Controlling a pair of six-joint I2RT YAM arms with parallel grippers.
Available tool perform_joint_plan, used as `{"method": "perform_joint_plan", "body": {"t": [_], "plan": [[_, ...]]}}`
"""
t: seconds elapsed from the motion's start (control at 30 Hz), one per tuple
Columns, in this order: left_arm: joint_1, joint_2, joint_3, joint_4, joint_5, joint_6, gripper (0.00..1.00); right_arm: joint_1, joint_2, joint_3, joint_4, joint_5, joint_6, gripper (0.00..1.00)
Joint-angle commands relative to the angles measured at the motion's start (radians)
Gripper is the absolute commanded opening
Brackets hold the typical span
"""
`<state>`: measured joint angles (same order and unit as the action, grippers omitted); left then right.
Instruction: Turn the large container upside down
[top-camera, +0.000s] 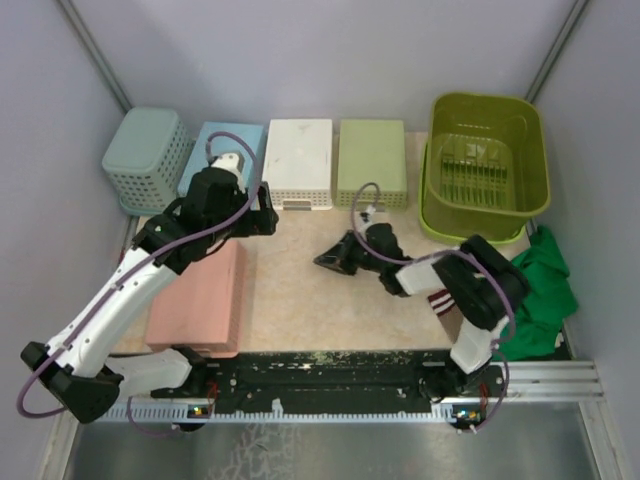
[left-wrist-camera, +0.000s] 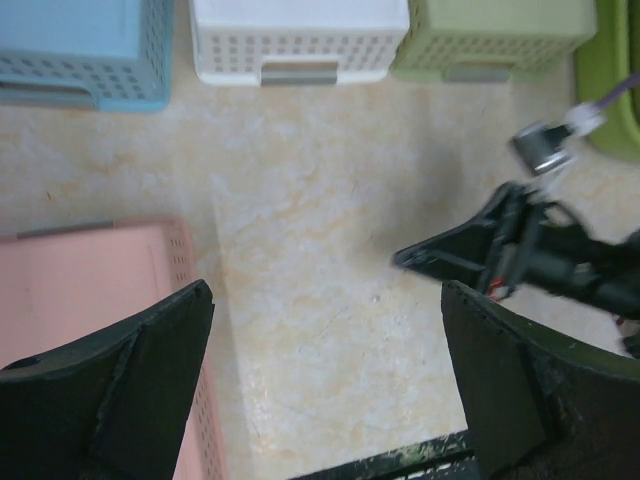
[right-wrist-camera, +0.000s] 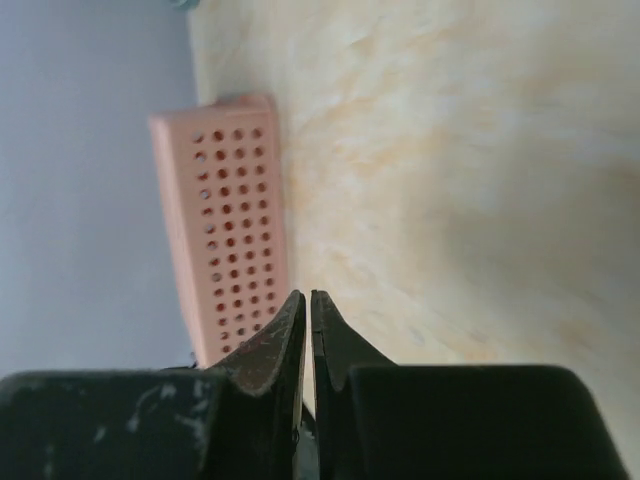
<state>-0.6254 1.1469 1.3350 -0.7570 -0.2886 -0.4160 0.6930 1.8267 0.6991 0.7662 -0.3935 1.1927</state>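
Observation:
The large lime-green container (top-camera: 436, 222) stands upright at the back right, and an olive slatted basket (top-camera: 488, 150) sits in it and hides most of it. A strip of its green edge shows in the left wrist view (left-wrist-camera: 622, 90). My left gripper (top-camera: 270, 210) is open and empty above the bare table, left of centre, far from the container; the left wrist view shows its jaws wide apart (left-wrist-camera: 325, 330). My right gripper (top-camera: 325, 260) is shut on nothing, low over the table's middle and pointing left, with its fingertips together in the right wrist view (right-wrist-camera: 308, 300).
A row of upturned perforated baskets stands at the back: teal (top-camera: 148, 158), blue (top-camera: 222, 155), white (top-camera: 298, 160) and pale green (top-camera: 372, 160). A pink basket (top-camera: 200, 300) lies at the front left. A green cloth (top-camera: 540, 290) lies at the right edge.

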Motion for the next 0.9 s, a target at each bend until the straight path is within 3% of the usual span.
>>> {"method": "perform_joint_plan", "body": {"t": [0.0, 0.1, 0.2, 0.33, 0.43, 0.5, 0.63, 0.7, 0.87], "plan": [[0.004, 0.039, -0.133, -0.090, 0.135, -0.037, 1.00, -0.105, -0.336, -0.184, -0.169, 0.074, -0.139, 0.07], [0.000, 0.063, -0.261, -0.059, 0.255, -0.146, 1.00, -0.119, -0.558, -0.217, -0.472, 0.217, -0.272, 0.07], [-0.002, 0.092, -0.347, -0.028, 0.319, -0.249, 1.00, -0.126, -0.739, -0.225, -0.642, 0.350, -0.349, 0.07], [0.002, 0.103, -0.428, -0.011, 0.258, -0.341, 1.00, -0.134, -0.845, -0.219, -0.734, 0.444, -0.389, 0.07], [0.026, 0.114, -0.453, -0.112, 0.176, -0.355, 1.00, -0.135, -0.864, -0.201, -0.756, 0.462, -0.409, 0.07], [0.102, 0.104, -0.486, -0.119, 0.145, -0.321, 1.00, -0.134, -0.859, -0.196, -0.759, 0.464, -0.414, 0.06], [0.398, 0.105, -0.520, 0.037, 0.270, -0.159, 1.00, -0.134, -0.845, -0.197, -0.746, 0.457, -0.417, 0.05], [0.505, 0.138, -0.489, 0.076, 0.259, -0.118, 1.00, -0.135, -0.842, -0.187, -0.753, 0.450, -0.418, 0.04], [0.529, 0.238, -0.320, 0.024, 0.171, -0.056, 1.00, -0.135, -0.887, -0.176, -0.805, 0.479, -0.436, 0.04]]}}
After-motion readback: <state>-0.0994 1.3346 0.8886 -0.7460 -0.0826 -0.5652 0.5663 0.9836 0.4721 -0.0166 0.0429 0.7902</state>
